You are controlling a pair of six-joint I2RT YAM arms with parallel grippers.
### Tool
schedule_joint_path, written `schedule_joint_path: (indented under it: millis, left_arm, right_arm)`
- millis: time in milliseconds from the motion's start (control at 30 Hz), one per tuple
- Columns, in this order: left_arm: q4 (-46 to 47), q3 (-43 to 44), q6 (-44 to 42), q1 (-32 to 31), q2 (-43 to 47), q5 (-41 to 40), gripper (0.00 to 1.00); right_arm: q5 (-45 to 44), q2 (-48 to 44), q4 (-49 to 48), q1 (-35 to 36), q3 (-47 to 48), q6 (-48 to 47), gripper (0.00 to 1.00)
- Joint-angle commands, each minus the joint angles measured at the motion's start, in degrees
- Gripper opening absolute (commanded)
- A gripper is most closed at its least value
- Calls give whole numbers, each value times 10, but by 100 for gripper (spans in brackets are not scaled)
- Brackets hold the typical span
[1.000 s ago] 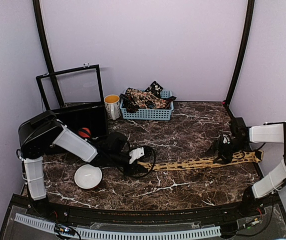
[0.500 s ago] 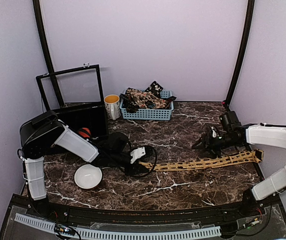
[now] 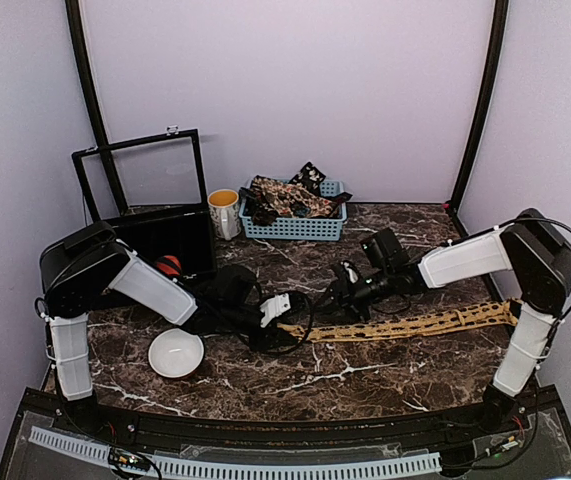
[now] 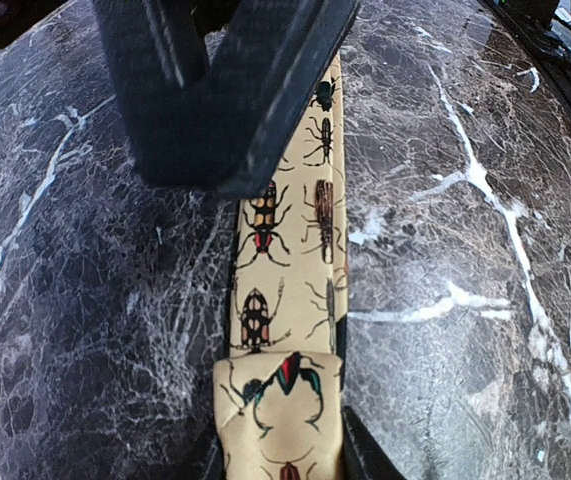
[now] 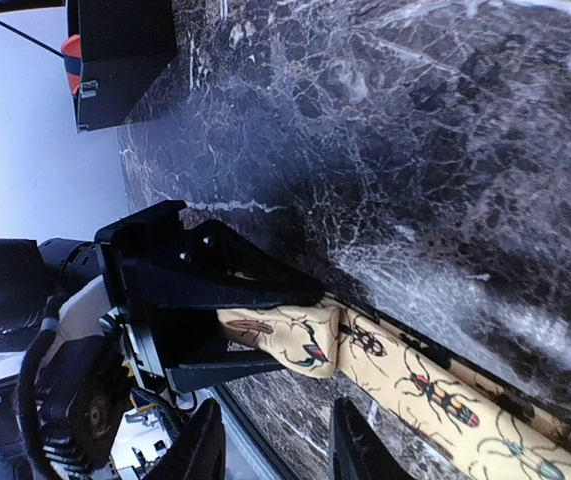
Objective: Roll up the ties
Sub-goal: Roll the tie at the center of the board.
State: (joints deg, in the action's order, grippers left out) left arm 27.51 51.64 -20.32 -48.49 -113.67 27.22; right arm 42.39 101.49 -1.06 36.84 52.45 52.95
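Note:
A mustard-tan tie (image 3: 405, 326) printed with beetles lies flat across the marble table, running from centre to the right edge. My left gripper (image 3: 273, 320) is shut on its folded-over left end (image 4: 280, 410), the fold bulging between the fingertips (image 4: 358, 452). My right gripper (image 3: 343, 286) hovers just behind and above that end, its jaws apart with nothing between them. In the right wrist view the left gripper (image 5: 195, 300) pinches the fold (image 5: 290, 340). More dark ties (image 3: 290, 195) are heaped in the basket.
A pale blue basket (image 3: 295, 228) stands at the back centre, a white mug (image 3: 224, 213) to its left. A black open-lid box (image 3: 155, 235) sits at the back left, and a white bowl (image 3: 176, 353) lies near the left arm.
My right arm has swung left from the tie's right end to just beside the left gripper, its jaws narrowing on the way. The left gripper and the tie stayed put.

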Motion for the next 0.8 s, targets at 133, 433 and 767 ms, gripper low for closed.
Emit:
schedule_joint_path:
  millis: [133, 433, 767]
  left_arm:
    - [-22, -11, 11, -1, -10, -7, 32]
    - [-21, -9, 8, -1, -9, -11, 32]
    - [-21, -11, 4, -1, -9, -9, 33]
  right_arm:
    - [14, 64, -24, 36, 50, -4, 33]
    - [21, 114, 27, 59, 87, -40, 33]
    - [-2, 139, 115, 69, 132, -88, 34]
